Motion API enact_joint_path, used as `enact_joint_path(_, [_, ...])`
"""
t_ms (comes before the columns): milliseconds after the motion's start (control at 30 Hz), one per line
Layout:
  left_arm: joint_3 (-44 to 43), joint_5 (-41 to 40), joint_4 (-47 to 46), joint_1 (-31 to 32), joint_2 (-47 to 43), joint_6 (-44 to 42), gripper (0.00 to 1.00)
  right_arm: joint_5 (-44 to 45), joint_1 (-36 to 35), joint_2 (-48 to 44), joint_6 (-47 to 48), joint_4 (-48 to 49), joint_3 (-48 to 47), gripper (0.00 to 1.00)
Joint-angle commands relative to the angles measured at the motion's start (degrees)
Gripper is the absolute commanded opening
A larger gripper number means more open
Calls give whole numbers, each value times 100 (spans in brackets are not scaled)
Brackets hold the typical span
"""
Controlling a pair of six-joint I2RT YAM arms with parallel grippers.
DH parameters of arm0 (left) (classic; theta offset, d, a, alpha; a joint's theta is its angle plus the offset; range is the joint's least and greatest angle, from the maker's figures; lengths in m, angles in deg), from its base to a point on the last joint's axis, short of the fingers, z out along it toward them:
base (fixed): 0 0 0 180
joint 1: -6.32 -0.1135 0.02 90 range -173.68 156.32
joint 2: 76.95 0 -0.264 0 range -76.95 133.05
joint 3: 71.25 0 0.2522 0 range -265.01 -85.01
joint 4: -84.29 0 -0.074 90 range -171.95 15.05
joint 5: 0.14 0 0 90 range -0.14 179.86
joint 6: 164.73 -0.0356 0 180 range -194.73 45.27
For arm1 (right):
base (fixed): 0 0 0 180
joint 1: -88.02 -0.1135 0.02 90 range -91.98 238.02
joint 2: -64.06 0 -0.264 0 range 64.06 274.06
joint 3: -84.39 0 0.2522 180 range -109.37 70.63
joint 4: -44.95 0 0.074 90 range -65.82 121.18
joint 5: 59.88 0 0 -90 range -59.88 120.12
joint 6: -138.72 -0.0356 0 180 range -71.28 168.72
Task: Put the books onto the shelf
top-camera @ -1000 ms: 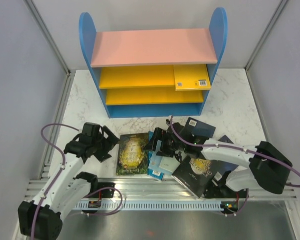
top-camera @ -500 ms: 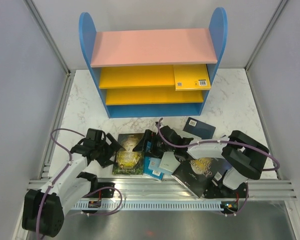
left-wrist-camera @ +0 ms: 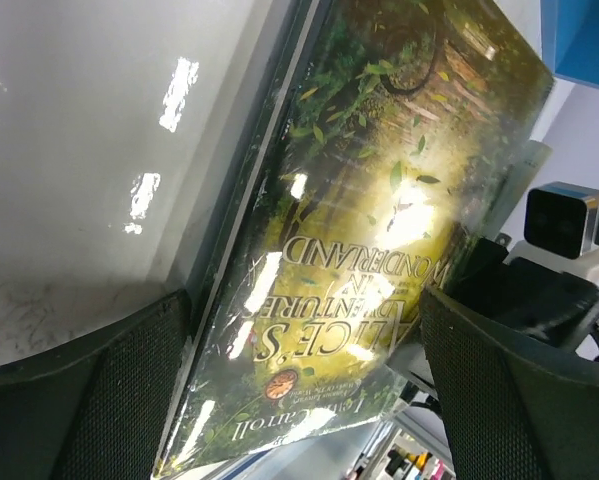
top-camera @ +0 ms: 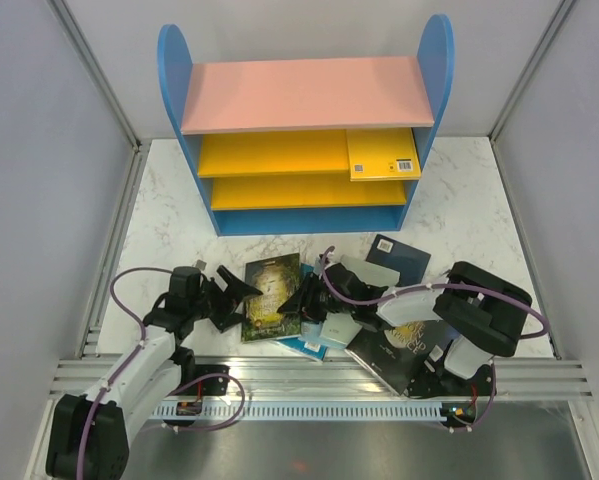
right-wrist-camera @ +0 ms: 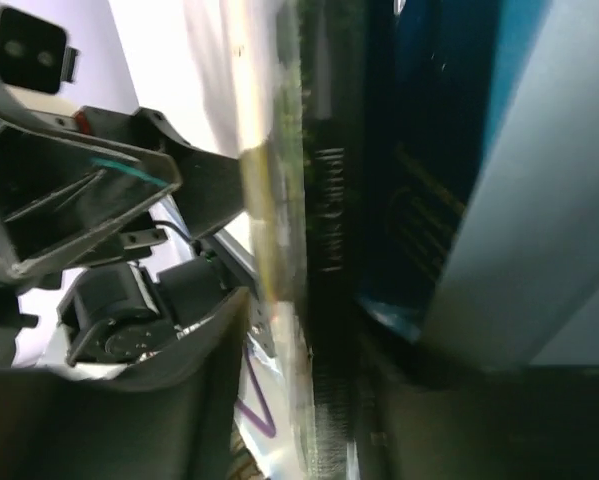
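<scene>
**Bracketing the green book from both sides**

The dark green book [top-camera: 271,297] lies tilted on the counter [top-camera: 459,210], its right edge raised, near of the shelf [top-camera: 304,92] and just left of the loose pile. The left fingers [left-wrist-camera: 519,400] stand wide open, one on each side of the cover's left edge and gripping nothing. I judge they are placed there to close on that edge. The right fingers [right-wrist-camera: 194,350] sit at the book's right edge, beside the teal book [top-camera: 304,345]. The wrist view shows the spine between them, yet whether they pinch it I cannot tell. A thin book tilted like this is best caught by its edges, which likely explains the low, sideways approach.

Room is tight on the right — the black-and-gold book [top-camera: 391,345] and the navy book [top-camera: 401,254] crowd that arm. On the far side a strip of counter separates the green book from the shelf. There a yellow book [top-camera: 383,154] takes the right end of the upper yellow board — its left stretch is free.
</scene>
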Motion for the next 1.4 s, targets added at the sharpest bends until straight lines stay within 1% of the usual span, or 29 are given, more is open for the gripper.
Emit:
enact_joint_path(0, [95,65,218,16,-102,96,97,61,-109,-34,69,-456,-21,41])
enact_joint_path(33, [-88,74,384,25,-137,52,97,70,-117,-113,157,-683,-214,28])
enact_joint_path(100, [-344,74,674,16,-172,-124,97,105,-109,-393,289,-1044,-495,12])
enact_joint_path(133, [-684,39,1067,16,-199,-290,98,132,-109,-508,412,-1177,-584,0])
enact_joint_path(200, [-1107,-119,1465,-19,-331,-493,99,237,-100,-937,544,-1623,-812,0])
enact_joint_path(233, [-1571,-180,1867,-45,-375,-702,100,333,-83,-1114,623,-1739,-848,0])
enact_joint_path(267, [-1810,-311,2027,-71,-445,-826,100,343,-21,-1290,641,-1827,-883,0])
enact_joint_path(300, [-2283,-374,2194,-106,-463,-941,100,326,14,-1657,641,-1959,-910,0])
enact_joint_path(367, [-2707,-479,2529,-151,-498,-1222,100,238,145,-2037,633,-2065,-928,0])
enact_joint_path(400, [-3057,-480,2600,-177,-524,-1275,100,177,181,-2396,607,-2074,-928,0])
enact_joint_path(467, [-3323,-410,2662,-195,-568,-1302,100,-112,286,-2871,458,-2075,-954,0])
enact_joint_path(533, [-3658,-409,2645,-195,-743,-1137,100,-315,339,-3119,413,-2101,-1138,0])
enact_joint_path(600, [-3859,-375,2365,-195,-963,-1004,100,-579,366,-3418,395,-2110,-1409,0])
enact_joint_path(700, [-4062,-138,2100,-195,-903,-845,100,-799,375,-3621,308,-2110,-1761,0])
enact_joint_path(767, [-4133,108,2030,-195,-815,-784,100,-861,366,-3673,272,-2110,-1920,0])
enact_joint_path(867, [-4098,495,1486,-203,-849,-530,98,-914,375,-3726,255,-2066,-2140,0])
enact_joint_path(900, [-4011,600,962,-195,-911,-303,98,-923,375,-3735,255,-2040,-2149,0])
enact_joint_path(1000, [-3695,1039,73,-195,-1087,164,98,-940,366,-3753,220,-1952,-2106,0])
enact_joint_path(1033, [-3598,1302,-549,-195,-1087,522,95,-975,375,-3744,176,-1908,-2097,0])
enact_joint_path(1133, [-3334,1567,-1360,-203,-1113,991,86,-1080,366,-3648,167,-1794,-2140,0])
enact_joint_path(1233, [-3219,1708,-1504,-195,-1157,1115,76,-1151,375,-3577,71,-1601,-2193,0])
enact_joint_path(1367, [-3053,1858,-1530,-195,-1201,1194,65,-1423,375,-3437,-245,-777,-2106,0])
